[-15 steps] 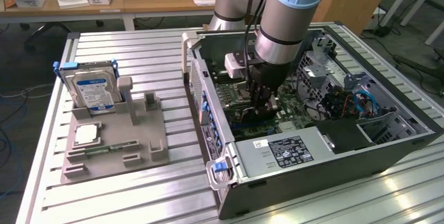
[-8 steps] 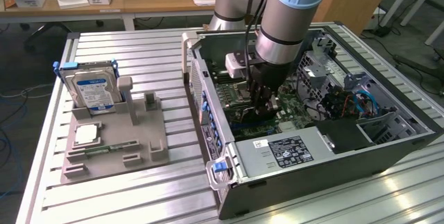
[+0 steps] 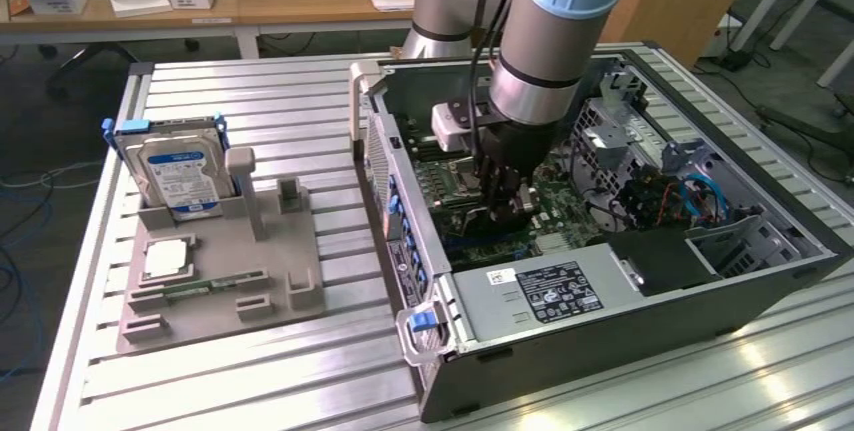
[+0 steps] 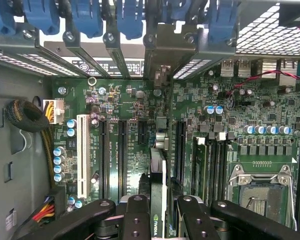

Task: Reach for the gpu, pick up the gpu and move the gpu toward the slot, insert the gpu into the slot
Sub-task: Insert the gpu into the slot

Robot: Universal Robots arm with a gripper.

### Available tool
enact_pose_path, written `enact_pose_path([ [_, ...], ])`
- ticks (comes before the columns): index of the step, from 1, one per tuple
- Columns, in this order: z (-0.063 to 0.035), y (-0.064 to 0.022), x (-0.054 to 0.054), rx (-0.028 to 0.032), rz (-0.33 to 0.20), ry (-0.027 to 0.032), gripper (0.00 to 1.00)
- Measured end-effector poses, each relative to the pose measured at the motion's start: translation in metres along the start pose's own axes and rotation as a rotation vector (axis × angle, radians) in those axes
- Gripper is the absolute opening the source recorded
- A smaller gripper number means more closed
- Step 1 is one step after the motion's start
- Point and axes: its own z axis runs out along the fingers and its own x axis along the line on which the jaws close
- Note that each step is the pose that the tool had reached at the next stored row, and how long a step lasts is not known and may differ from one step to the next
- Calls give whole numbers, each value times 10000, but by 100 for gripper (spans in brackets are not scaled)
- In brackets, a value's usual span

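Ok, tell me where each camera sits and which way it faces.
Exterior view: off the arm, above a table corner, looking down at the open case, the arm and the tool inside it.
Wrist view: on the wrist, looking straight down at the motherboard; the tool grips the gpu edge-on over the slots.
Shared: motherboard, tool, blue latches.
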Motion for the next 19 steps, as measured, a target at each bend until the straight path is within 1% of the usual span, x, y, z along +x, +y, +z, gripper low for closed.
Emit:
enact_pose_path([
  [6, 27, 4, 2, -5, 1, 6, 25],
  [19, 31, 10, 1, -1, 0, 0, 25],
])
